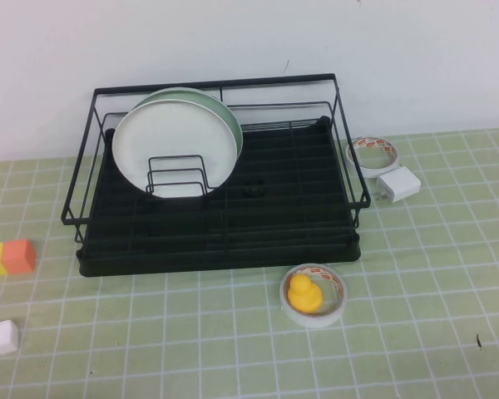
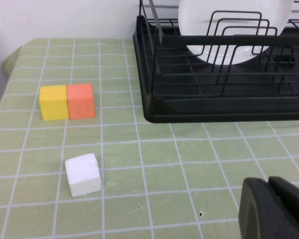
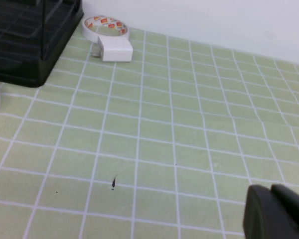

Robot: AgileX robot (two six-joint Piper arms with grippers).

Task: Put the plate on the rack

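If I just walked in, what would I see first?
First the big black rack at the back of the table, with the white plate standing upright in its left part and a pale green plate right behind it. Next, a little yellow duck sitting inside a tape roll just in front of the rack. The left gripper and right gripper hang low over the table, holding nothing.

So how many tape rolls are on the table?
2. One white tape roll right of the black wire rack, beside the white adapter; another tape roll before the rack, ringing a yellow duck.
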